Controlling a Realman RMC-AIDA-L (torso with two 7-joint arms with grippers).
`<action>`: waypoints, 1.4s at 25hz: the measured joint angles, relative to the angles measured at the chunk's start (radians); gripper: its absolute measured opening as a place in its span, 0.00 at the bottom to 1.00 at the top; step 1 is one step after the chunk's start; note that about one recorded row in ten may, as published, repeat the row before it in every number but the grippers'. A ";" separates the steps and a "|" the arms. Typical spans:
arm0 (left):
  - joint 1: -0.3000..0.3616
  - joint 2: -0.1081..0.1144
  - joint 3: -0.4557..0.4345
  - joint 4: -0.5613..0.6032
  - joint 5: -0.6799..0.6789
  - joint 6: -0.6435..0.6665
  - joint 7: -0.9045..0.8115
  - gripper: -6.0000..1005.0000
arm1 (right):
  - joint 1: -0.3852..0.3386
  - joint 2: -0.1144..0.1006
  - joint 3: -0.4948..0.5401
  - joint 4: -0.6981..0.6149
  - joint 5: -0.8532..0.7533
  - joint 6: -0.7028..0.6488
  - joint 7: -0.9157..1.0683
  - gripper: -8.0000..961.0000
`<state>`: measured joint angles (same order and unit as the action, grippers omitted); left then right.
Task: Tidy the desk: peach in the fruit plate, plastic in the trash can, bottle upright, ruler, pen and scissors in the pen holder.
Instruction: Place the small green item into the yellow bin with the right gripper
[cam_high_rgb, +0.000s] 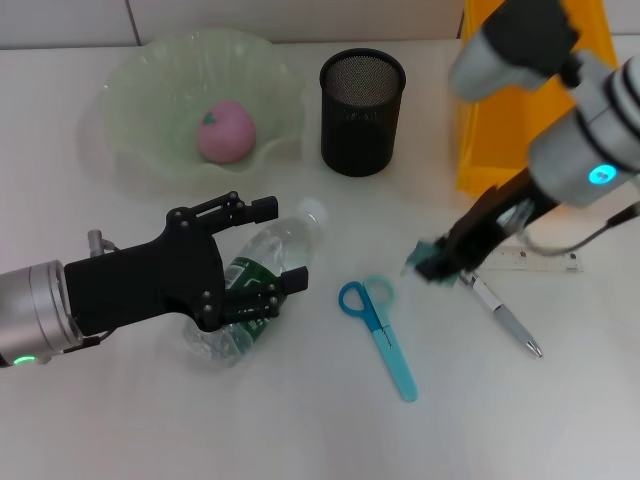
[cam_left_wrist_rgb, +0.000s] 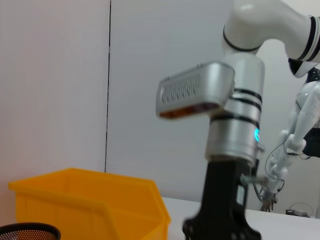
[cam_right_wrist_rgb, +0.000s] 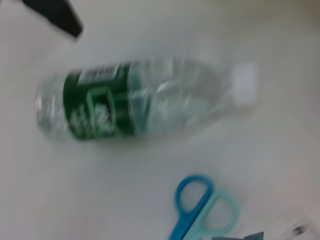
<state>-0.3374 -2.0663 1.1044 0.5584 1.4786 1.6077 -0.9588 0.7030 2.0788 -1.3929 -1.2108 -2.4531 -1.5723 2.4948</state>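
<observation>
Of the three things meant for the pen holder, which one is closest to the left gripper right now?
The scissors, with blue and teal handles, lying just right of the bottle that the left gripper straddles. The pen and ruler lie farther right, under the right gripper.

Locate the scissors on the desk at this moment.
In the head view the scissors lie flat on the white desk near the middle, between the lying bottle on the robot's left and the pen on its right, in front of the pen holder.

White desk (cam_high_rgb: 120, 420); lying on it: glass fruit plate (cam_high_rgb: 280, 80), mesh pen holder (cam_high_rgb: 362, 112), yellow bin (cam_high_rgb: 500, 130), toppled bottle (cam_high_rgb: 265, 262), scissors (cam_high_rgb: 385, 335), pen (cam_high_rgb: 505, 318), ruler (cam_high_rgb: 530, 262).
</observation>
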 joint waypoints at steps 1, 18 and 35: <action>0.000 0.000 0.000 0.000 0.000 0.000 0.000 0.81 | -0.012 -0.001 0.079 -0.067 -0.031 -0.021 0.000 0.35; 0.001 -0.001 0.000 0.000 0.000 0.001 0.002 0.81 | -0.029 -0.015 0.406 -0.023 -0.175 0.366 -0.097 0.39; -0.001 0.000 0.000 0.000 0.000 0.008 -0.001 0.81 | 0.005 -0.015 0.404 0.075 -0.182 0.439 -0.112 0.76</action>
<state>-0.3380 -2.0665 1.1044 0.5584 1.4788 1.6152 -0.9595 0.7082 2.0638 -0.9884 -1.1357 -2.6352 -1.1336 2.3832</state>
